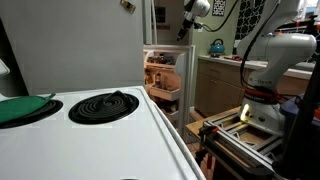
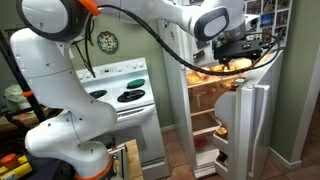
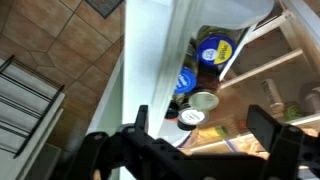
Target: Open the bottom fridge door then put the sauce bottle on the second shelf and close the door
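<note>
Shelved jars (image 3: 203, 100) are shown best by the wrist view; the bottom fridge door (image 2: 258, 125) is seen open beneath parted fingers (image 3: 141, 120).

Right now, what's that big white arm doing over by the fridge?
A robot arm is working at the fridge. The bottom fridge door stands open, and the arm reaches over the door's top edge. Its gripper hangs there with the jaws open and nothing in them. The wrist view looks down on several lidded jars inside; I cannot pick out the sauce bottle among them. The door is not yet closed.
</note>
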You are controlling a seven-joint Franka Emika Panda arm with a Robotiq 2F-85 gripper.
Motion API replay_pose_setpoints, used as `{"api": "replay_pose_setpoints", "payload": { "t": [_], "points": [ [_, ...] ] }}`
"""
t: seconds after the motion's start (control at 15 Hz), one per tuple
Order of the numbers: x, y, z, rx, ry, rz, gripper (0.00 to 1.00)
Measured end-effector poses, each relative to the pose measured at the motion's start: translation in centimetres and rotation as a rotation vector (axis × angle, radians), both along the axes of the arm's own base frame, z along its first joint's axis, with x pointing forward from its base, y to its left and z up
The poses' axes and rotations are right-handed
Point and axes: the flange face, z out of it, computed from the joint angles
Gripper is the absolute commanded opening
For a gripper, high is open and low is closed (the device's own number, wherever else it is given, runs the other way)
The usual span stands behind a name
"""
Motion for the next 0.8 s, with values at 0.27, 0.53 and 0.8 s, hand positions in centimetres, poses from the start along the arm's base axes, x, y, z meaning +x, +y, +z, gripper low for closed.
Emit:
{"api": "replay_pose_setpoints", "payload": {
  "t": [0.27,0.53,0.8],
  "points": [
    [0.2,-4.5,0.2,-0.020,-0.009,-0.137,1.00],
    [1.0,-5.4,-0.8,-0.059,0.001,-0.207,1.00],
    [1.4,-5.2,-1.2,-0.058,0.004,-0.210,1.00]
  ]
}}
